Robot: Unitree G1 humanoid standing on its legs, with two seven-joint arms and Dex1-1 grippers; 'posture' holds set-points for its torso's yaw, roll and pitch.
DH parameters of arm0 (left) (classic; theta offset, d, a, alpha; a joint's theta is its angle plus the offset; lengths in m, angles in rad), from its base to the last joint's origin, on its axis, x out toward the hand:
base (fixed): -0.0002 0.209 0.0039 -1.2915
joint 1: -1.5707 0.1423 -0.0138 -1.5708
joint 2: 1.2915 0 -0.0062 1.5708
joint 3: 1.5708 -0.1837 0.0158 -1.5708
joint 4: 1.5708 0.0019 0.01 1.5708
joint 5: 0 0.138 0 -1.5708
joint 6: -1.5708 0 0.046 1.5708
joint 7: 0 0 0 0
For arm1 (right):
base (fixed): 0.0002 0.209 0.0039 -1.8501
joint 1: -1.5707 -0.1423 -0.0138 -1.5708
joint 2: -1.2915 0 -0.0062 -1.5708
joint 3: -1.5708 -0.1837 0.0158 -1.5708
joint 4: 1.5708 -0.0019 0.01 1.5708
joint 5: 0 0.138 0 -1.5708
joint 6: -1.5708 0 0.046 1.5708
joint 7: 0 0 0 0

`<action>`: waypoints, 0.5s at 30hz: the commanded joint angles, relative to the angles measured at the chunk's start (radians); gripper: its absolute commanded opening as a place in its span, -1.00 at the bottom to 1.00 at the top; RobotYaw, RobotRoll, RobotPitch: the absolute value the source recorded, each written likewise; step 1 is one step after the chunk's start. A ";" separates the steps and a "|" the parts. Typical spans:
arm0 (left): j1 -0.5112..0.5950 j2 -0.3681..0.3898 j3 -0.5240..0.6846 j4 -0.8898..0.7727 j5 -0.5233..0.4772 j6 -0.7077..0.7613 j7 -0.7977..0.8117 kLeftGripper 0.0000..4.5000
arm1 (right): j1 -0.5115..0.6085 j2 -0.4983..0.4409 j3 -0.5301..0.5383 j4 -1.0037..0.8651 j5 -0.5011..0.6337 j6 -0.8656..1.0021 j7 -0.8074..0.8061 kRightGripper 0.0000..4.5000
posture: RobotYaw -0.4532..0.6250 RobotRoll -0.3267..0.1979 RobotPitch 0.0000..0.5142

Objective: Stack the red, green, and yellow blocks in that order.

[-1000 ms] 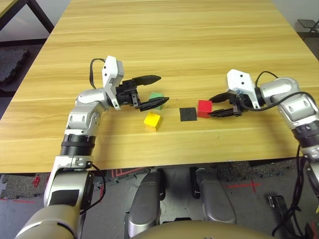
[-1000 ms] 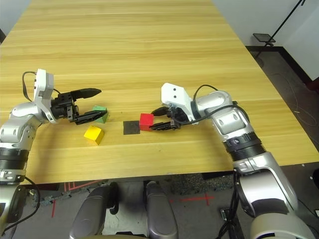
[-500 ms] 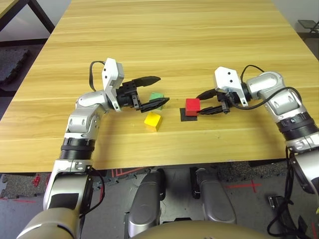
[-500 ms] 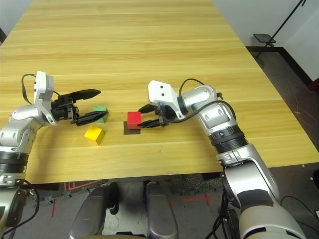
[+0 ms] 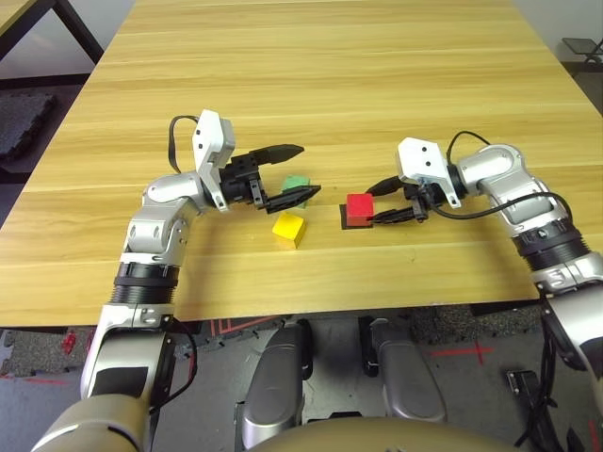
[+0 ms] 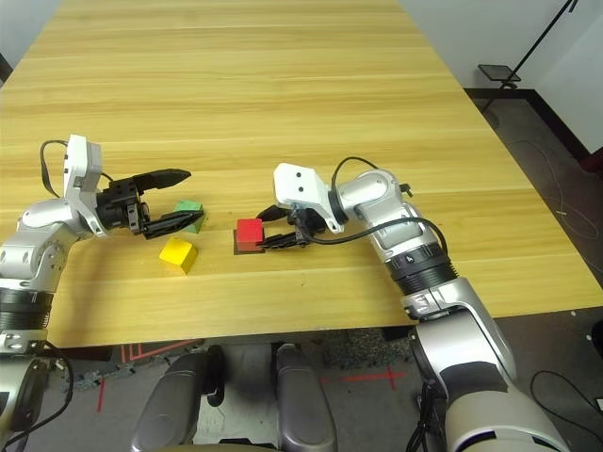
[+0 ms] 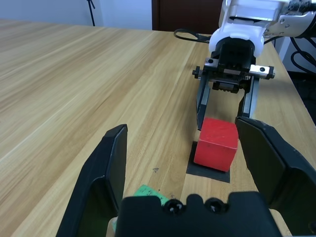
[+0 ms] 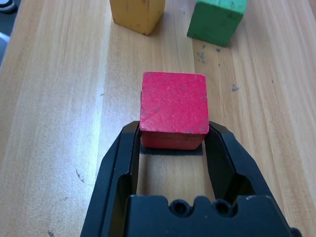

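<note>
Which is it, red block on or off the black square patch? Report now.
On. The red block sits over the black square patch, gripped by the right hand, whose fingers close on its sides.

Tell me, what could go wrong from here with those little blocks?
The right gripper pinches the red block only at its near edge, over the black patch; letting go carelessly might nudge it askew. The open left gripper hovers beside the green block, with the yellow block close by; reaching in could bump that one away.
</note>
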 commanded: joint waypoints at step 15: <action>0.008 0.005 -0.002 -0.028 -0.017 0.026 0.008 1.00 | 0.014 0.007 -0.009 0.016 -0.020 -0.041 0.001 0.98 | 0.33 0.06 -0.16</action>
